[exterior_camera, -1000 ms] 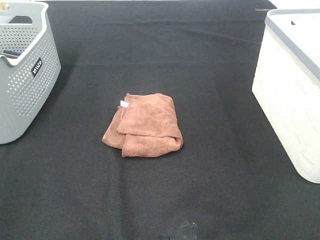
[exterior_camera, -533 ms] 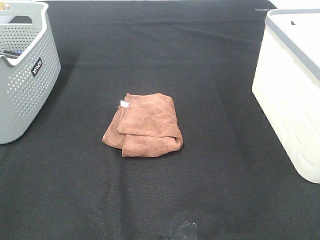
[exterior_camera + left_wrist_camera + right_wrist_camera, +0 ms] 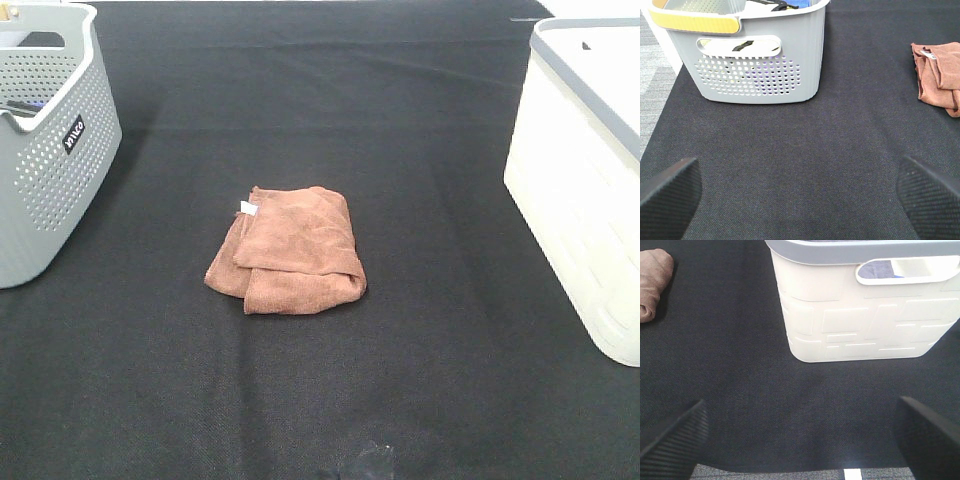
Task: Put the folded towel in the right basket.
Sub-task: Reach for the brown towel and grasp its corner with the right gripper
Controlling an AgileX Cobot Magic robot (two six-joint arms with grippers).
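The folded brown towel lies on the black table in the middle of the exterior view, with a small white tag at its far left corner. It also shows in the left wrist view and the right wrist view. The right basket is white with a grey rim, at the table's right edge; the right wrist view shows its side and handle hole. My left gripper is open and empty, near the table's front left. My right gripper is open and empty, in front of the white basket.
A grey perforated basket with a yellow handle pad stands at the far left; the left wrist view shows it holding dark items. The black cloth covers the table.
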